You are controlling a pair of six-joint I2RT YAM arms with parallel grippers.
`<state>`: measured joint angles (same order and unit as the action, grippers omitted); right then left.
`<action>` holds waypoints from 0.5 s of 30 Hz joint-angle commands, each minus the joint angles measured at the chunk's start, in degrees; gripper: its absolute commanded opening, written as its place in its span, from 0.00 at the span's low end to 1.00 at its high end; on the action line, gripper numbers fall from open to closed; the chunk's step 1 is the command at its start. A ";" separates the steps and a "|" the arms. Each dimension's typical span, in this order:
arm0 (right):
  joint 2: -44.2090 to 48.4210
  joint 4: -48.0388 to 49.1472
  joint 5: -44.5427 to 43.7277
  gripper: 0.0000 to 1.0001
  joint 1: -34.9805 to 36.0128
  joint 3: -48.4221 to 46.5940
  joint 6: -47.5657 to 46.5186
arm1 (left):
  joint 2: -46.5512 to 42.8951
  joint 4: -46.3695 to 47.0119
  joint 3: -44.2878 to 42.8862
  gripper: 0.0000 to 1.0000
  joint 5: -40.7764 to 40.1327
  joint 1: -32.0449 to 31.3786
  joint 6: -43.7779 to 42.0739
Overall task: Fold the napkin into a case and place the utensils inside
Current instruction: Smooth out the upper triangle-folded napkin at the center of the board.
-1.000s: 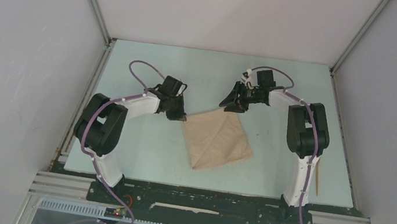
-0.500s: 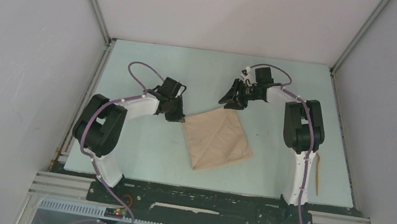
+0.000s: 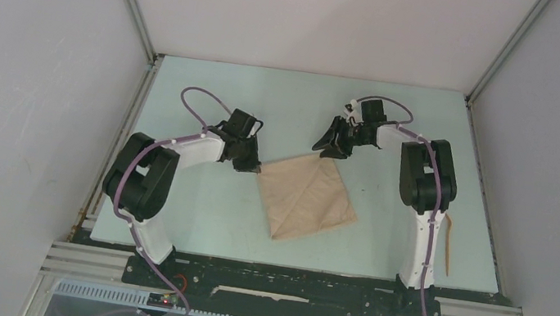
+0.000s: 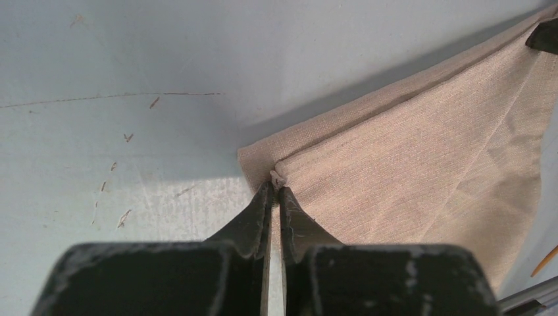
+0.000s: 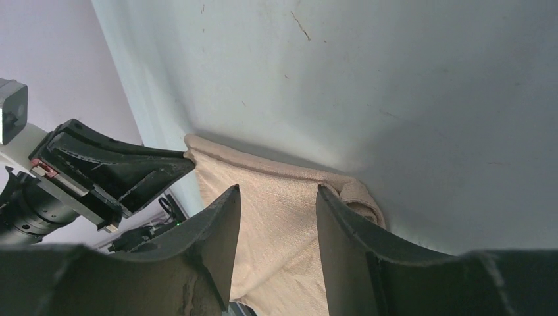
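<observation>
The napkin (image 3: 306,199) lies folded, a beige-tan diamond at mid-table. My left gripper (image 3: 255,164) is at its left corner. In the left wrist view the gripper (image 4: 276,186) is shut on the tip of the top layer of the napkin (image 4: 408,158). My right gripper (image 3: 332,145) hovers over the far corner. In the right wrist view it (image 5: 278,192) is open, its jaws standing above the cloth (image 5: 279,224) and holding nothing. The utensils (image 3: 449,246), thin orange-brown sticks, lie by the right table edge, beside the right arm's base.
The table is pale blue-green (image 3: 193,220), boxed in by white walls at the back and on both sides. The left gripper's body (image 5: 112,172) shows in the right wrist view, close to the cloth's corner.
My right gripper has shifted slightly above the far corner of the napkin. The left gripper and the napkin have stayed put.
</observation>
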<state>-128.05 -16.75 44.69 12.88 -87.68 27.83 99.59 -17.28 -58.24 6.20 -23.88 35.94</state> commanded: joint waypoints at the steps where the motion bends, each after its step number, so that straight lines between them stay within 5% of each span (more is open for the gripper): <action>1: -0.26 0.82 -2.37 0.54 -0.74 0.08 0.11 | 0.38 -0.33 -1.17 0.08 -1.60 -0.30 -1.05; 9: -0.37 0.70 -1.37 0.54 -0.71 -0.29 0.02 | -8.28 -4.73 -3.02 0.37 -2.63 -0.29 -0.57; 15: -0.06 0.56 -1.07 0.54 -0.67 -0.30 0.05 | -9.63 -0.94 -2.93 0.33 3.90 -0.64 2.44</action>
<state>-128.05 -16.53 44.86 12.75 -87.68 28.40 91.31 -21.45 -58.83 5.61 -23.94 36.42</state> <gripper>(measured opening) 0.537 0.354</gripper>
